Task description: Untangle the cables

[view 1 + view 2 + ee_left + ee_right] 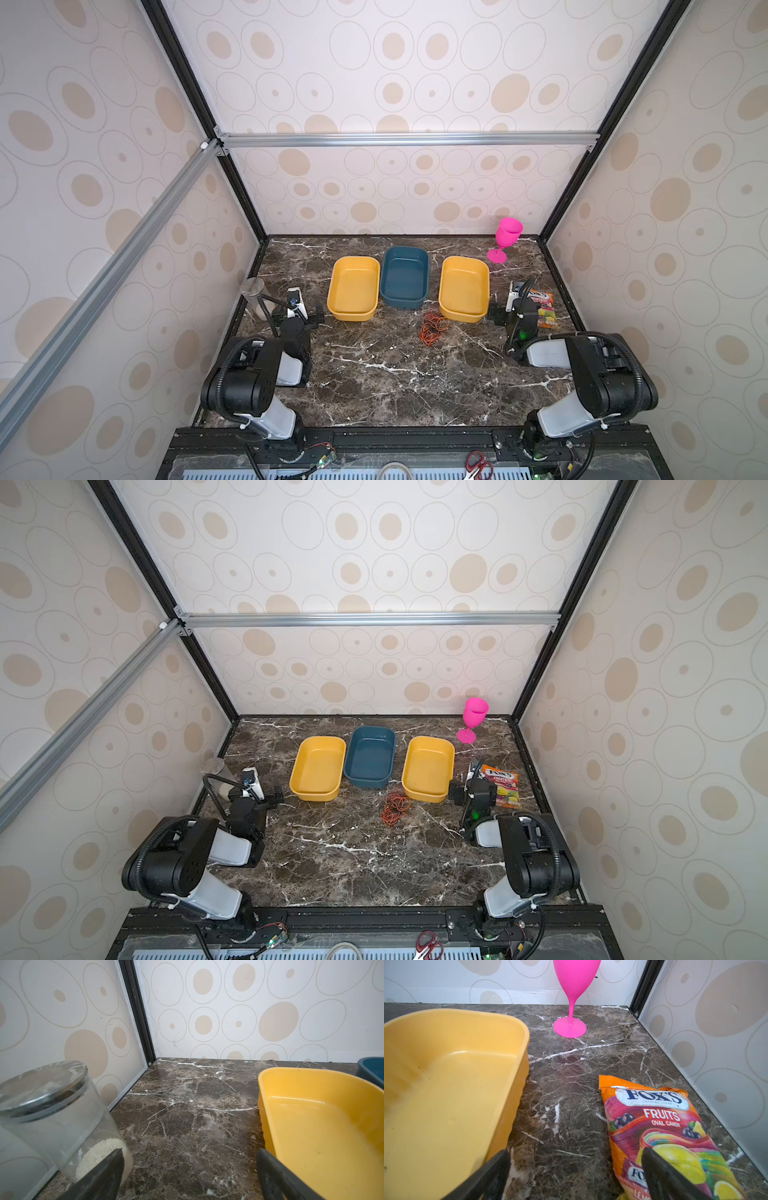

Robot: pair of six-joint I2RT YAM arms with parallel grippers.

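Observation:
The cables (433,329) (395,809) lie as one small tangle of thin orange and red loops on the dark marble table, just in front of the gap between the blue tray and the right yellow tray. Neither wrist view shows them. My left gripper (316,316) (190,1152) is far to their left, between a glass jar and the left yellow tray. Its jaws are open over bare marble. To the right of the cables, my right gripper (494,312) (575,1152) is open between the right yellow tray and a candy bag, holding nothing.
Three trays stand in a row at the back: yellow (352,316), blue (403,303), yellow (461,316). A lidded glass jar (254,297) (54,1109) is at the left wall. A pink goblet (508,235) and a candy bag (660,1126) are on the right.

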